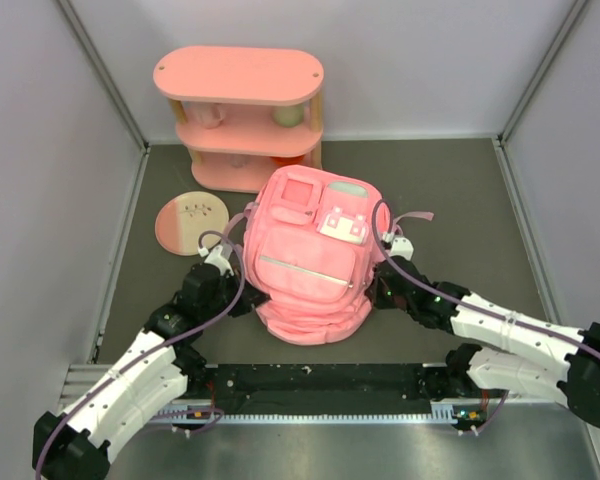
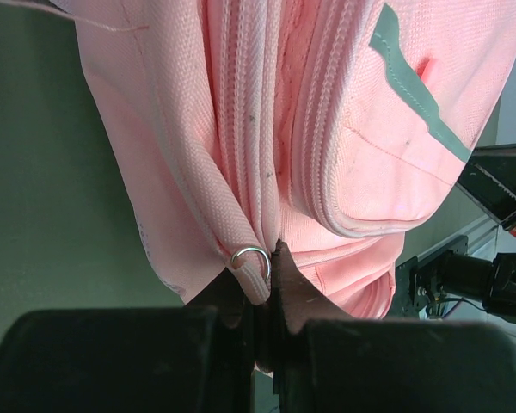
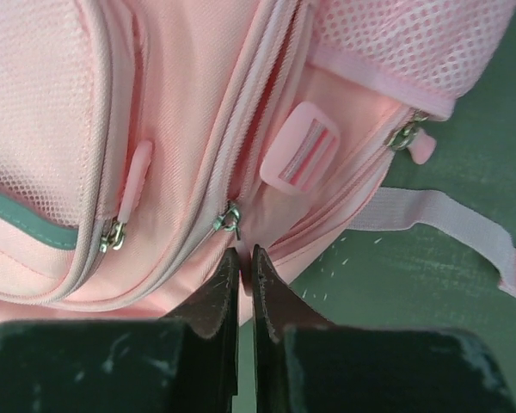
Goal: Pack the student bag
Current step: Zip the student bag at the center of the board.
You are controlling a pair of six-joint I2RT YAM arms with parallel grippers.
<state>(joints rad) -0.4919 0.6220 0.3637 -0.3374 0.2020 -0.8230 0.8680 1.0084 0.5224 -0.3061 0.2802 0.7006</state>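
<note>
The soft pink fabric backpack [image 1: 310, 265] sits mid-way across the bench [image 1: 460, 200]. My left claw [image 2: 262, 297] pinches its side fold. My right claw [image 3: 241, 262] is closed, seemingly empty, just short of the metal zip puller [image 3: 228, 219], so a pull would miss the zip.

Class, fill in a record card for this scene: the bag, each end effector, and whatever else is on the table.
bag: pink student bag, mid-table
left end effector: shut on a fold of the bag's side, beside a metal ring
right end effector: shut, tips at the bag's edge just below a zip slider; it holds the zip's pull tab
behind bag: pink three-tier shelf
left of bag: round pink disc, lying flat
</note>
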